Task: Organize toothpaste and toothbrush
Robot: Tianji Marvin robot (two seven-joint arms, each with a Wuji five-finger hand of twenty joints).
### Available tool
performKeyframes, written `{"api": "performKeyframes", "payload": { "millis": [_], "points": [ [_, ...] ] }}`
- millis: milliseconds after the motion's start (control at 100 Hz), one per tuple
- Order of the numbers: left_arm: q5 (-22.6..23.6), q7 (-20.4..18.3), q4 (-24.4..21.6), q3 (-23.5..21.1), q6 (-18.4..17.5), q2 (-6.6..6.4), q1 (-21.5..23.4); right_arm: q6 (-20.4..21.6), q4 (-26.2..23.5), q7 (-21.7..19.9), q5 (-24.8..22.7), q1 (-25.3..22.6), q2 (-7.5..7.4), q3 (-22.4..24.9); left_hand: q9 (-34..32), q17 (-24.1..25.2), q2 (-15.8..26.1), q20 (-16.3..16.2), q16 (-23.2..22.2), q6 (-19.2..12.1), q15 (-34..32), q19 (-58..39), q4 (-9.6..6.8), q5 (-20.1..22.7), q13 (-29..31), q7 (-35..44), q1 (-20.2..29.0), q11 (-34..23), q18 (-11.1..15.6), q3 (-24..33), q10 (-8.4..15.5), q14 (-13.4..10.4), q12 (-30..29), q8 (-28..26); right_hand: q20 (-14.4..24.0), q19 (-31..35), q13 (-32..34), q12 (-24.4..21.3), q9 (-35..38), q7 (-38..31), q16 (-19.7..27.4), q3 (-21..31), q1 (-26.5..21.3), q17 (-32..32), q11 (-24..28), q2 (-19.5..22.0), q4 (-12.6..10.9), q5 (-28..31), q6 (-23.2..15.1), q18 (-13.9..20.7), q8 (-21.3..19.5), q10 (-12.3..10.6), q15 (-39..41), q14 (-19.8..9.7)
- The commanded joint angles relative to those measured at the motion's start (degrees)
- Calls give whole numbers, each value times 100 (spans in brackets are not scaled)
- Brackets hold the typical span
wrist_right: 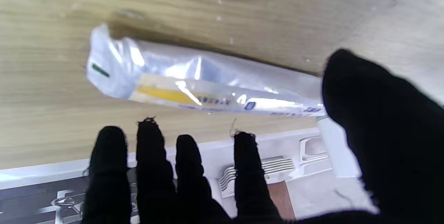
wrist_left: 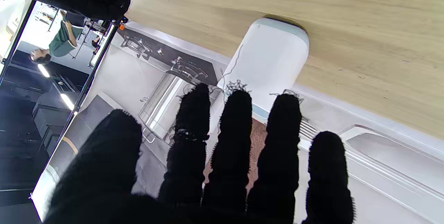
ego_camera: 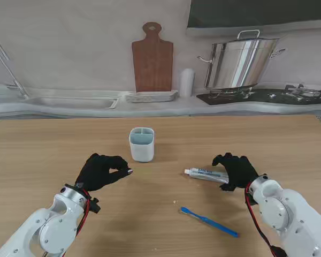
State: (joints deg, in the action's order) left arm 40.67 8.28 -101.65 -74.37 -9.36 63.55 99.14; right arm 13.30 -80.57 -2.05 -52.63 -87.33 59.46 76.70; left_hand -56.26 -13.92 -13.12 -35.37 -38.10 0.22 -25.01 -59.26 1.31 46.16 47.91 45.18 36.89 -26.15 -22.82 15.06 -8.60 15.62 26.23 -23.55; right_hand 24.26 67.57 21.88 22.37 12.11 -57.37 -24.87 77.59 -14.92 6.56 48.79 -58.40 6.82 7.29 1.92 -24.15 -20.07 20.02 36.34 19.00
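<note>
- Centrally, the holder [ego_camera: 142,143] stands upright on the table [ego_camera: 37,155], toward its far half; bare wood lies to both sides of it and between it and the hands.
- Toothpaste [ego_camera: 206,173] lies flat to the right of the holder, cap pointing left; its tail end is hidden under the right hand [ego_camera: 236,170].
- Toothbrush [ego_camera: 208,221] lies nearer to me than the toothpaste, apart from it, on a slant, with open table on its left.
- Right hand: fingers [wrist_right: 187,168] spread and released above the tube, thumb over the cap end in the wrist view; whether it touches the tube cannot be told.
- Left hand [ego_camera: 100,171]: holds nothing; fingers loosely curled, apart in the wrist view, pointing toward the holder but short of it.
- Both arms rise from the near corners, palms facing down.
</note>
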Motion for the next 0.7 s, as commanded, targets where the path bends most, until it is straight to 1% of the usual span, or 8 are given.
{"api": "performKeyframes", "payload": {
  "millis": [0, 270, 370, 400, 470, 520, 590, 690],
  "points": [
    [-12, -93, -84, -5, -2, 14, 34, 10, 37, -115, -18, -15, 8, -43, -136, 42, 60, -88, -57, -105, -50, 0, -196, -114, 60, 4, -35, -10, -132, 13, 57, -90, -94, 49, -61, 11, -44, -73, -139, -50, 88, -41, 198, -38, 43, 91, 13, -108, 72, -17, 47, 78, 40, 101],
    [5, -72, -117, -5, -34, 15, 75, 9, 160, -92, -183, 26, -19, -117, -139, 41, 57, -88, -57, -114, -55, 3, -196, -118, 70, 1, -32, -11, -133, 5, 58, -91, -93, 48, -85, 20, -68, -65, -146, -55, 87, -27, 182, -52, 80, 32, 11, -74, 76, -3, 61, 99, 62, 96],
    [51, -31, -159, -23, -19, 17, 109, 29, 198, -98, -276, 56, -38, -141, -143, 43, 55, -87, -59, -115, -59, 5, -198, -113, 75, 5, -27, -12, -133, 4, 66, -96, -93, 46, -109, -3, -288, -73, -348, 35, 90, -18, 206, -187, 75, 20, 30, -236, 136, 66, 112, 131, 51, 80],
    [60, -26, -163, -26, -12, 18, 113, 25, 212, -112, -296, 70, -43, -159, -149, 38, 60, -89, -59, -113, -57, 1, -197, -108, 71, 8, -31, -14, -134, 3, 58, -95, -92, 46, -117, -1, -368, -116, -364, 140, 90, -16, 209, -239, 8, 13, 33, -244, 168, 89, 176, 137, 66, 73],
    [61, -26, -170, -28, 9, 18, 116, -20, 256, -100, -334, 106, -47, -229, -147, 42, 60, -89, -61, -101, -62, 2, -198, -108, 78, 7, -33, -14, -132, 4, 56, -89, -91, 47, -132, -13, -603, -276, -346, 563, 98, -18, 256, -405, -347, -39, 59, -250, 281, 111, 404, 155, 91, 85],
    [60, -35, -174, -27, 18, 17, 117, -56, 263, -143, -385, 124, -60, -277, -148, 41, 58, -89, -62, -104, -63, 2, -198, -112, 81, 4, -31, -14, -132, 5, 53, -90, -91, 47, -147, -45, -803, -415, -322, 1004, 109, -73, 307, -553, -715, -3, 70, -247, 306, 149, 644, 166, 108, 85],
    [55, -40, -173, -27, 12, 17, 118, -126, 234, -250, -509, 127, -85, -330, -151, 41, 56, -90, -62, -110, -62, 0, -198, -108, 76, 7, -34, -17, -139, 4, 71, -94, -90, 46, -151, -77, -1027, -527, -314, 1414, 99, -166, 386, -719, -1052, 85, 72, -260, 329, 197, 874, 226, 146, 99],
    [63, -42, -174, -35, -15, 14, 122, -233, 213, -301, -593, 133, -97, -429, -153, 42, 66, -91, -63, -110, -65, 1, -198, -115, 83, 5, -41, -19, -137, 2, 68, -103, -88, 46, -147, -114, -1220, -585, -310, 1674, 72, -211, 434, -895, -1242, 64, 87, -289, 378, 195, 954, 334, 187, 142]
  ]
}}
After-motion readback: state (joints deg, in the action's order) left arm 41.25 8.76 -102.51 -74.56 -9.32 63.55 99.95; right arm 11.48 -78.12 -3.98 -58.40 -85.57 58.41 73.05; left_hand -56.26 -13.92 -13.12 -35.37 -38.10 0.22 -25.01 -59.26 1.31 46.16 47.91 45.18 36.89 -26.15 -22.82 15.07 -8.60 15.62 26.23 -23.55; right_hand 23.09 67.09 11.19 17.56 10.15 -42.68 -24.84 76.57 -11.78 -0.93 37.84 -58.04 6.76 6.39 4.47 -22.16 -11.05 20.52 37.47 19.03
